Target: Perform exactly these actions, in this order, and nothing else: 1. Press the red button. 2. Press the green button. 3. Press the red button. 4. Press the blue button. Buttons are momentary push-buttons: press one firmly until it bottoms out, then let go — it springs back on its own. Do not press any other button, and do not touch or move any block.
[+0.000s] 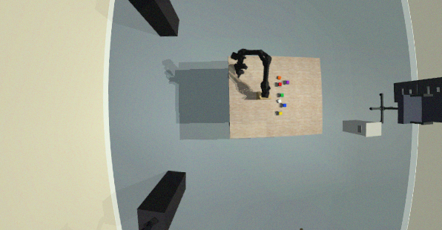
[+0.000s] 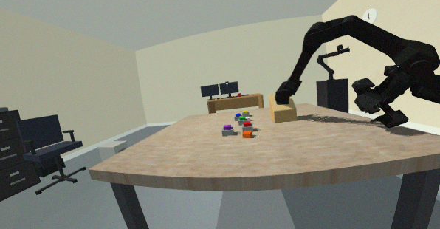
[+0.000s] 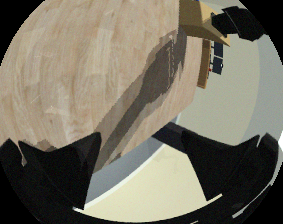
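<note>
So the arm's (image 1: 266,71) (image 2: 376,36) (image 3: 237,22) rooted on the wooden block, arching up and well out to one side of it. The wrist's folded back down, and the gripper (image 1: 240,71) (image 2: 384,115) (image 3: 142,136) hangs well apart from that block, fingers spread wide, nothing between them.

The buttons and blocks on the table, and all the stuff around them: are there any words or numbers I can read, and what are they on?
None: no word, label, brand or number can be read in any view.
The round wall clock: its face is too small and blurry to read any numbers.
The two monitors: dark screens, no words I can make out.
</note>
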`<state>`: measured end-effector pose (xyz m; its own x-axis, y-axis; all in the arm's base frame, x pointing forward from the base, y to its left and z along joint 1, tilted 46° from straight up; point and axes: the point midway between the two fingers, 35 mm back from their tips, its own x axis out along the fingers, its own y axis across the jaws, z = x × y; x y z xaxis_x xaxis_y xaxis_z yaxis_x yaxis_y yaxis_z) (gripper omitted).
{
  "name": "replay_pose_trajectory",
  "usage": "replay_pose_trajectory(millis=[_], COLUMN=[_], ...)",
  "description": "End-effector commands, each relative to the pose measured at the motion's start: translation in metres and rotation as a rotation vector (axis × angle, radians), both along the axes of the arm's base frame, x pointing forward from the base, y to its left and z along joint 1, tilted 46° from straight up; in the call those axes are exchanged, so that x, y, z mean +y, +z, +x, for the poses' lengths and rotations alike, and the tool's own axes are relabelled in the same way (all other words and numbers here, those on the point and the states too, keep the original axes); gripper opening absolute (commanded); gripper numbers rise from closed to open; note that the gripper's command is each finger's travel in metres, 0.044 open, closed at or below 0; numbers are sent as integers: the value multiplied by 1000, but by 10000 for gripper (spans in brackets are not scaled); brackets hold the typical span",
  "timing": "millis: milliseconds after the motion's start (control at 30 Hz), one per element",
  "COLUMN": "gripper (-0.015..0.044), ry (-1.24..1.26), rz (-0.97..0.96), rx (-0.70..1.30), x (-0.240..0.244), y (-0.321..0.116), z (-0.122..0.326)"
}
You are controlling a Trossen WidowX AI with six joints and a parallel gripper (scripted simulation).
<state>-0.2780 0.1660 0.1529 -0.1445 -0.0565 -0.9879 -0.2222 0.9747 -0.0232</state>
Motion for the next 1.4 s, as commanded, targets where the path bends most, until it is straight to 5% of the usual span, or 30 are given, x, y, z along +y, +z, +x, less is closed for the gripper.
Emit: replay_pose_trajectory(millis=[0,400,733,1367], gripper=[400,400,400,400], ry=[1,157,245,154], rz=[2,310,619,544], rx=[3,218,154,42], x=[1,88,134,85], y=[0,53,86,22], z=[0,65,168,381])
